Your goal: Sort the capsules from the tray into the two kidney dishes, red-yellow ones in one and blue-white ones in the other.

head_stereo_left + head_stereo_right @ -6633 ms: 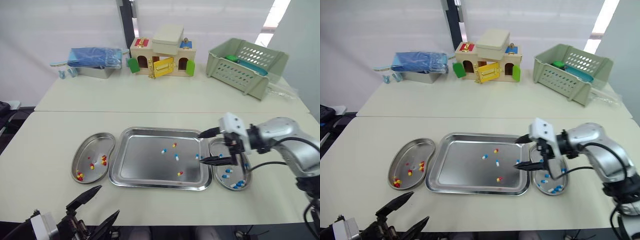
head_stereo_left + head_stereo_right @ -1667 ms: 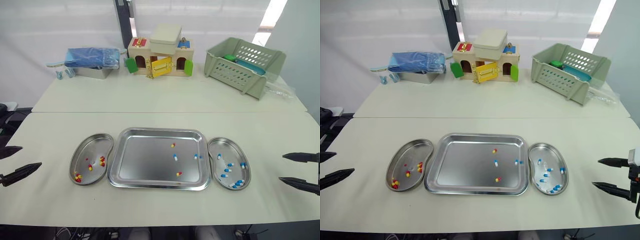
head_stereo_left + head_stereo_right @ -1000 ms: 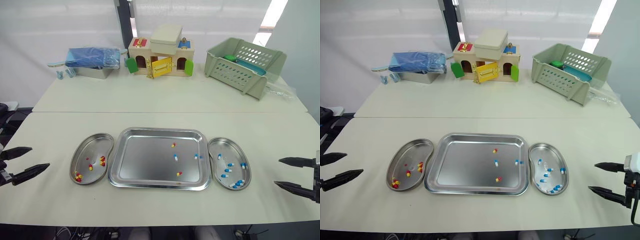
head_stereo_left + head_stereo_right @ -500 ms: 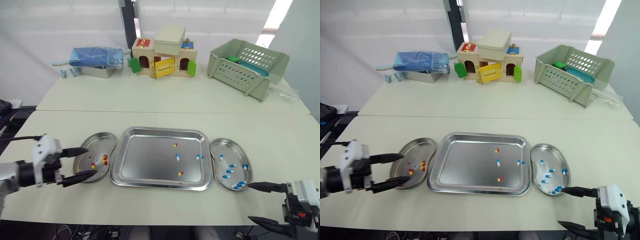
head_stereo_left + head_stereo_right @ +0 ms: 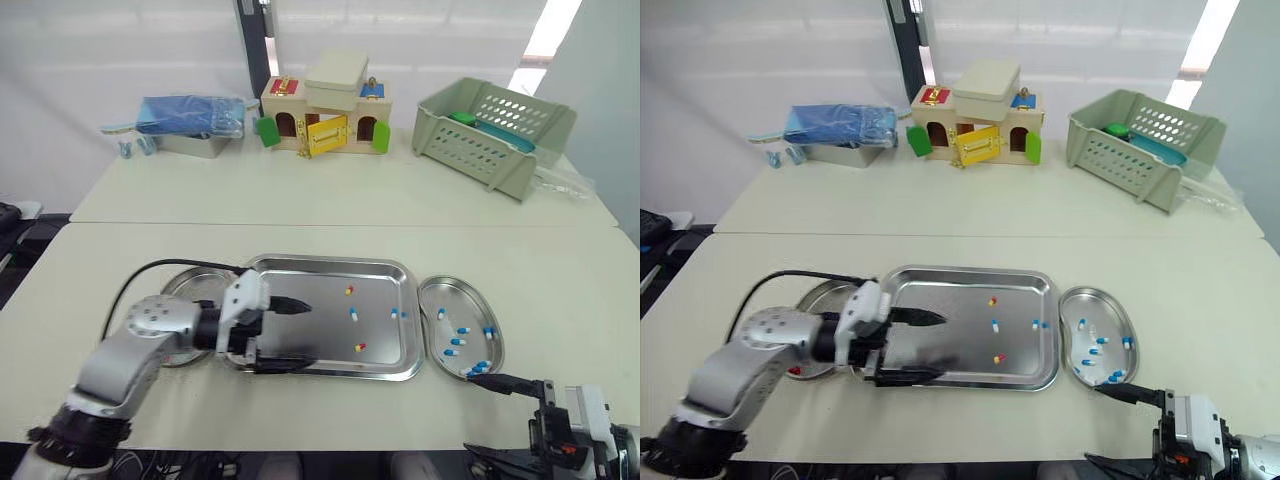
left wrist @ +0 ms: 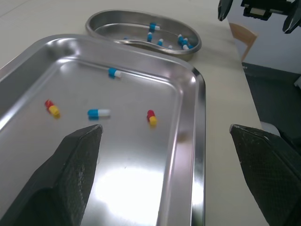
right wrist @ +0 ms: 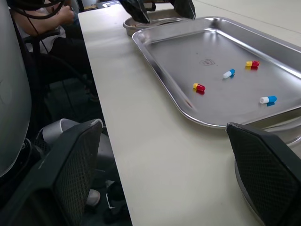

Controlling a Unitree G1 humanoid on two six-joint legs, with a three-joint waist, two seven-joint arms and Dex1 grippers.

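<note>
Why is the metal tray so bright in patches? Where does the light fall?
Left wrist view: a broad white glare lies on the tray floor, probably from overhead light. Left eye view: the left gripper casts a dark reflection on the tray; a bright opening glows behind the basket.

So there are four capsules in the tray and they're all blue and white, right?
Not quite. The tray does hold four capsules, but only two are blue-white capsules. The other two are red-yellow capsules. The left wrist view shows the colours clearly.
</note>
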